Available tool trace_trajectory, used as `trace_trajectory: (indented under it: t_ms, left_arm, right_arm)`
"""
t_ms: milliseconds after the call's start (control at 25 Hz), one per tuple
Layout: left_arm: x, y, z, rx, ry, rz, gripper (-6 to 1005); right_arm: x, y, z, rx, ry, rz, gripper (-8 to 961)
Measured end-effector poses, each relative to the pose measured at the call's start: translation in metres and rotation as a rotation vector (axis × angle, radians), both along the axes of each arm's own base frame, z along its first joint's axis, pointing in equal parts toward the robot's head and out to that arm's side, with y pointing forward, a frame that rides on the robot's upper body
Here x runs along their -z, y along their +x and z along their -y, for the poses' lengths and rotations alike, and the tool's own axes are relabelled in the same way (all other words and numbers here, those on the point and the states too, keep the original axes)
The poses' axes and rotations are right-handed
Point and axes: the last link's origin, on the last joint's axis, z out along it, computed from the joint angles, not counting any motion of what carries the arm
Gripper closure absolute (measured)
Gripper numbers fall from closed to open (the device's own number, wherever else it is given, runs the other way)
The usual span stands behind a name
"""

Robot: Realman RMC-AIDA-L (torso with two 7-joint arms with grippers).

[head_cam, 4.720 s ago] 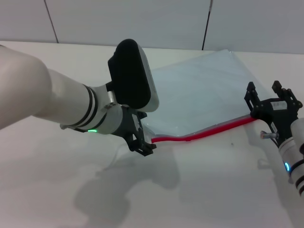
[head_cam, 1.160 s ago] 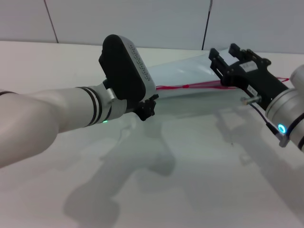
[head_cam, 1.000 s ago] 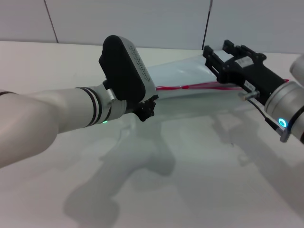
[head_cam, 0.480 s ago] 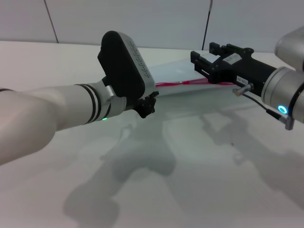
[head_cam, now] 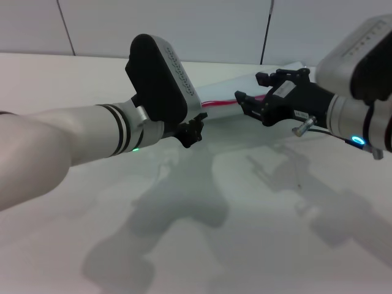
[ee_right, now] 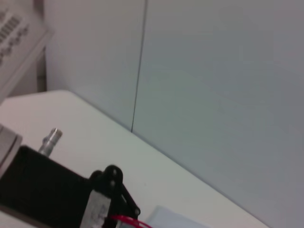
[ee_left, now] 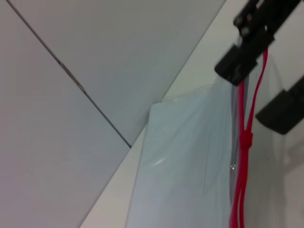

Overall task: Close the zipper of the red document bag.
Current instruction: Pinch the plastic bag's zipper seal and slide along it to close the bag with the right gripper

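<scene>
- the red document bag (head_cam: pixel 229 92) is a pale translucent pouch lifted off the white table (head_cam: pixel 202 245), held between the two arms near the far edge of the table, in front of the grey panelled wall (head_cam: pixel 184 27).
- the zipper (head_cam: pixel 214 102) shows in the head view only as a short red strip between the two grippers; the rest of it is covered by the arms.
- the left gripper (head_cam: pixel 193 130) is at the left end of that red strip, its black fingertips pressed together at the bag's corner; the corner itself is hidden behind the big black wrist housing (head_cam: pixel 158 79), so i cannot tell how much of the bag it pinches.
- the right gripper (head_cam: pixel 245 104) reaches in from the right, fingers pointing toward the left gripper, and sits on the zipper line just beside the visible red strip; whether its fingers are pressed onto the strip or spread around it i cannot tell.
- in the left wrist view the zipper (ee_left: pixel 243 156) shows as two red lines running side by side down the bag's edge with a small red knot-like piece (ee_left: pixel 245 140) on them, and the black fingers (ee_left: pixel 247 47) of the right gripper sit at the far end of the lines.
- the arms throw dark shadows on the table in front of the bag.
</scene>
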Motion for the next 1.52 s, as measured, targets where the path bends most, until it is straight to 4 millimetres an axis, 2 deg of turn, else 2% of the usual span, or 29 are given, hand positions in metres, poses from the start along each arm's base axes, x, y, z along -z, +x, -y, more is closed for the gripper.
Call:
trace_trajectory:
  t_ms: [240,480,840,1280,1520]
  left_arm:
    - [-0.001,0.0,0.0,-0.001,0.002,0.002,939]
    - [0.0,0.002,0.0,0.003,0.0,0.004,941]
    - [0.002,0.004,0.001,0.003,-0.018,-0.007,941]
    - [0.002,0.002,0.002,-0.003,-0.028,-0.015,938]
    - [0.002,0.001,0.002,-0.006,-0.028,-0.016,937]
  right_arm:
    - [0.003,-0.011,-0.005,-0.062,-0.029,0.069,427]
    - [0.001,-0.007,-0.007,-0.104,-0.059,0.1,440]
    - [0.021,0.003,-0.011,-0.2,-0.096,0.235,460]
    - [0.028,0.006,-0.014,-0.288,-0.021,0.371,484]
    - [0.029,0.003,-0.013,-0.311,-0.013,0.39,498]
